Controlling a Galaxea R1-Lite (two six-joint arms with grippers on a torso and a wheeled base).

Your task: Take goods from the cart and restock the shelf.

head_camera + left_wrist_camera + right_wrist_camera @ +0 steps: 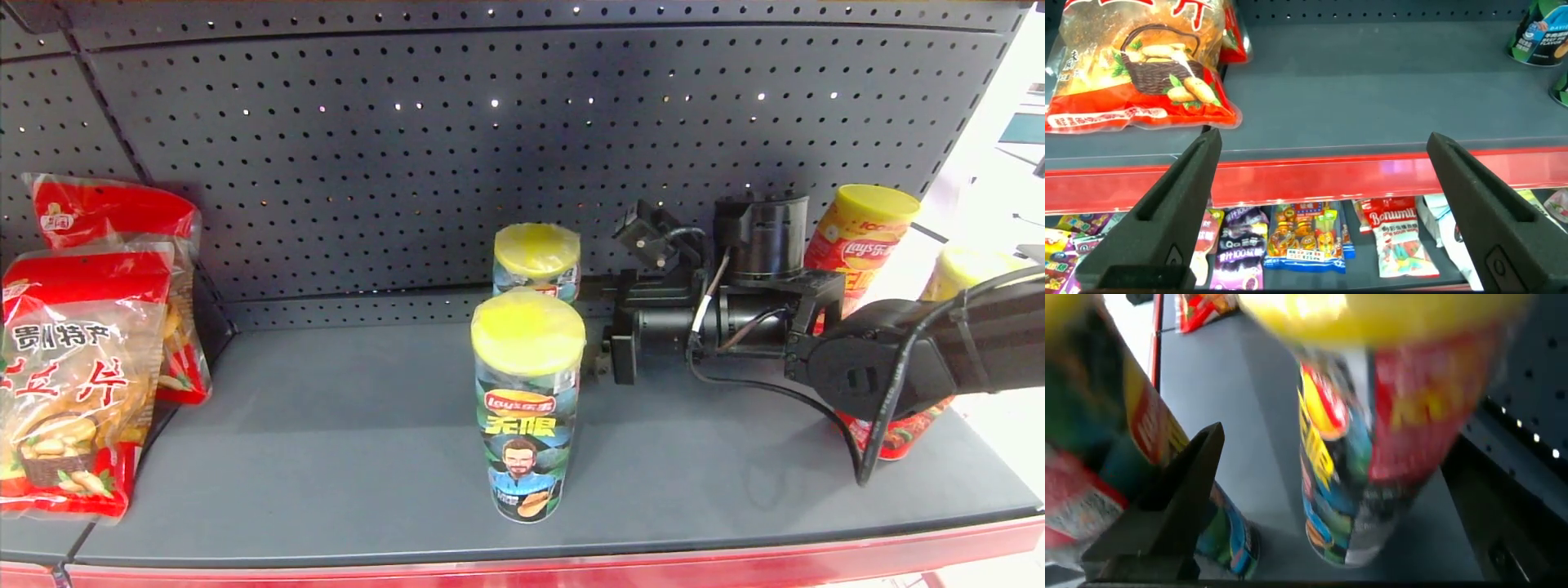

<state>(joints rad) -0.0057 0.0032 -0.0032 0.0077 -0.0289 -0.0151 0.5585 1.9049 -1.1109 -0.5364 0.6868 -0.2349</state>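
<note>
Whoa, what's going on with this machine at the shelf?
A robot is restocking a shop shelf with chip cans. Its right gripper is open beside the rear green can, which stands upright behind the front green can. The left gripper hangs open and empty before the shelf edge.

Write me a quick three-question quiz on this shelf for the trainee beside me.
1. True or false: the left end effector is shut on a canister.
2. How many green chip canisters stand in the middle of the shelf?
3. What sits at the shelf's left end? A) bottles B) red snack bags C) boxes

Key: 1 false, it is open and empty. 2 two, one behind the other. 3 B.
</note>
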